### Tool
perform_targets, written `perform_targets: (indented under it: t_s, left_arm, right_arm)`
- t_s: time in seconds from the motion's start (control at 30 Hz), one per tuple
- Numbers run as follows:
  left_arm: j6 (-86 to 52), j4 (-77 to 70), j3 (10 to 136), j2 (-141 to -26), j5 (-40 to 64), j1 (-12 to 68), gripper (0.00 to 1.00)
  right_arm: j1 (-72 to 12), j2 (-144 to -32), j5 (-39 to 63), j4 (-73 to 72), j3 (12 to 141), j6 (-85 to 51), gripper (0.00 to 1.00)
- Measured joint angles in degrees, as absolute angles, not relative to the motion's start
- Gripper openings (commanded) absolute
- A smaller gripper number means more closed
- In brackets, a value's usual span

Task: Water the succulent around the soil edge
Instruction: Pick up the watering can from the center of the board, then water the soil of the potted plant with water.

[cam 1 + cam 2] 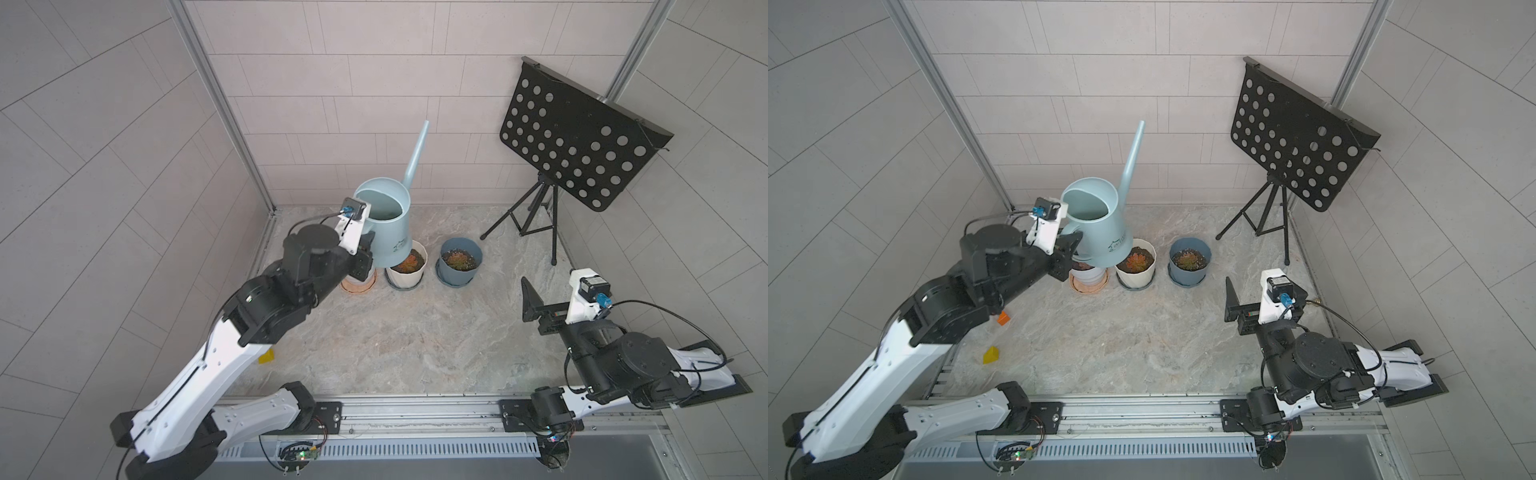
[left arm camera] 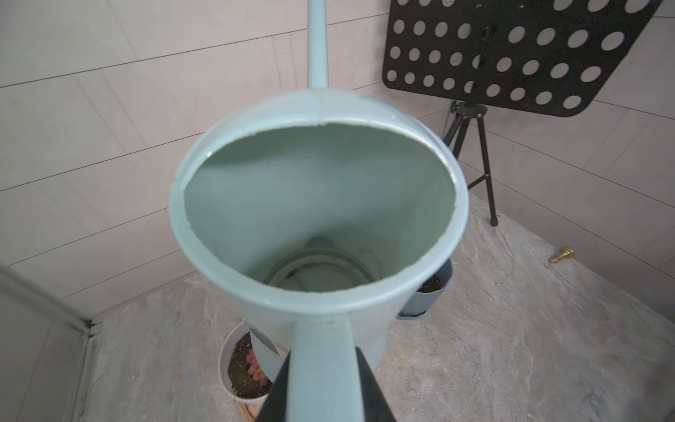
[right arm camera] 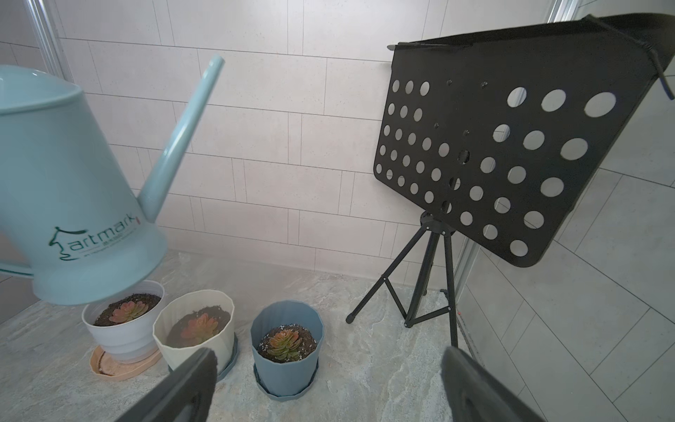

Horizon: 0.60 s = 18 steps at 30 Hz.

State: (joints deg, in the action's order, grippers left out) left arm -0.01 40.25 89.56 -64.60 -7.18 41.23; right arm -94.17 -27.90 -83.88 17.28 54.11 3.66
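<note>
In both top views the left gripper [image 1: 365, 251] is clamped tight on the handle of the pale blue watering can [image 1: 388, 232], held up over the pots with its spout rising towards the back wall. The left wrist view looks down the can's open mouth, with the white pot [image 2: 226, 361] below. In the right wrist view the right gripper [image 3: 330, 383] has its fingers spread wide. The succulent [image 3: 128, 310] sits in the white pot just under the can's base, with the cream pot [image 3: 197, 339] and blue pot [image 3: 288, 369] alongside.

Pale blue watering can [image 3: 73, 182], dark green lettering; white pot [image 3: 124, 338], cream pot [image 3: 199, 341], slate-blue pot [image 3: 288, 369]; black stand [image 3: 511, 153] with round holes; grey marbled desk [image 1: 395, 332].
</note>
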Motion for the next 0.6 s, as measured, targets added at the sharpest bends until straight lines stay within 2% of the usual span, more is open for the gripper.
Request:
perform_targets:
  t_s: [0.13, 0.27, 0.47, 0.6]
  left_arm:
    - [4.99, 48.21, 92.33, -69.89, -2.85, 35.64, 0.00]
    - [9.63, 57.49, 92.33, -67.94, -5.80, 29.08, 0.00]
    - [15.55, 62.30, 90.87, -60.64, -14.11, 25.02, 0.00]
    - [16.82, 62.83, 90.00, -58.67, -15.38, 24.43, 0.00]
  right_arm:
    - [-93.86, -29.04, -83.85, 17.02, 56.03, 6.81, 1.00]
    - [-90.13, -31.44, -83.81, 16.86, 56.95, 11.64, 1.00]
    - [-79.64, -36.88, -79.40, 17.21, 57.63, 20.16, 1.00]
    - [-67.20, -45.41, -66.50, 24.12, 64.34, 19.09, 1.00]
